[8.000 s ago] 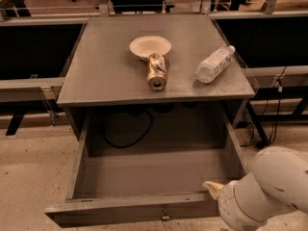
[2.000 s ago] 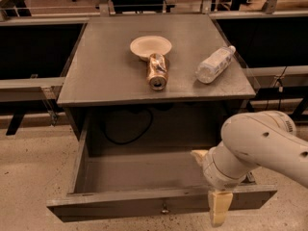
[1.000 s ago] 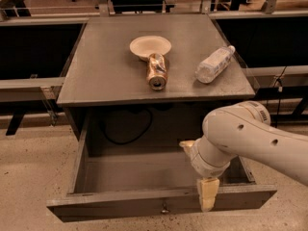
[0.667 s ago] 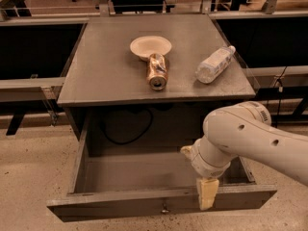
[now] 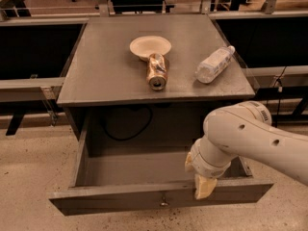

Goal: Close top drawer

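The top drawer (image 5: 115,196) is a wide grey wooden drawer, pulled far out of the cabinet, open and empty inside but for a black cable. Its flat front panel has a small metal knob (image 5: 164,203) at its centre, near the bottom of the view. My gripper (image 5: 204,186) hangs at the end of the white arm, with a tan fingertip (image 5: 204,188) pointing down over the drawer's front panel, right of the knob. It grips the panel's top edge.
On the cabinet top (image 5: 96,76) lie a white bowl (image 5: 150,46), a can (image 5: 156,71) on its side and a plastic bottle (image 5: 214,64) on its side. A black cable (image 5: 125,134) lies inside the drawer, at its back. Dark benches flank the cabinet.
The arm has swung from the lower right corner to the left, over the drawer's front panel. In the last second it has barely moved. The drawer has begun to slide shut.
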{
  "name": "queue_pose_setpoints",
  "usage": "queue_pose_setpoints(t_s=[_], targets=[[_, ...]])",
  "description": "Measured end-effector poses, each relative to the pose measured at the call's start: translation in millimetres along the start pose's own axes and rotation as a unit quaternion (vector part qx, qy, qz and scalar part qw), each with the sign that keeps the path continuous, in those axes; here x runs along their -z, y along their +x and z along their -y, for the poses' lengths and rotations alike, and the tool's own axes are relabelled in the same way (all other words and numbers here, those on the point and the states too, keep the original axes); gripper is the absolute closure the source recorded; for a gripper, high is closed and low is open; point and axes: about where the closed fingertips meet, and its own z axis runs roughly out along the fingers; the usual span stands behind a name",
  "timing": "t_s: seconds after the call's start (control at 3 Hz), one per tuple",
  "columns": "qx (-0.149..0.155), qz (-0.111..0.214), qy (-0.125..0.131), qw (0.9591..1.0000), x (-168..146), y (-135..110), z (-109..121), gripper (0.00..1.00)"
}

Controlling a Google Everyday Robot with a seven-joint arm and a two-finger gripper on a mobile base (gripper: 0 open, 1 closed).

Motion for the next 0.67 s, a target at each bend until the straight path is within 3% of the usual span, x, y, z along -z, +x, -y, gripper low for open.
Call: queue_pose_setpoints(t_s=[0.33,0.67], targets=[[0.0,0.0,0.0,1.0,0.0,0.0,0.0,0.45],[0.0,0.0,0.0,1.0,0.0,0.0,0.0,0.41]])
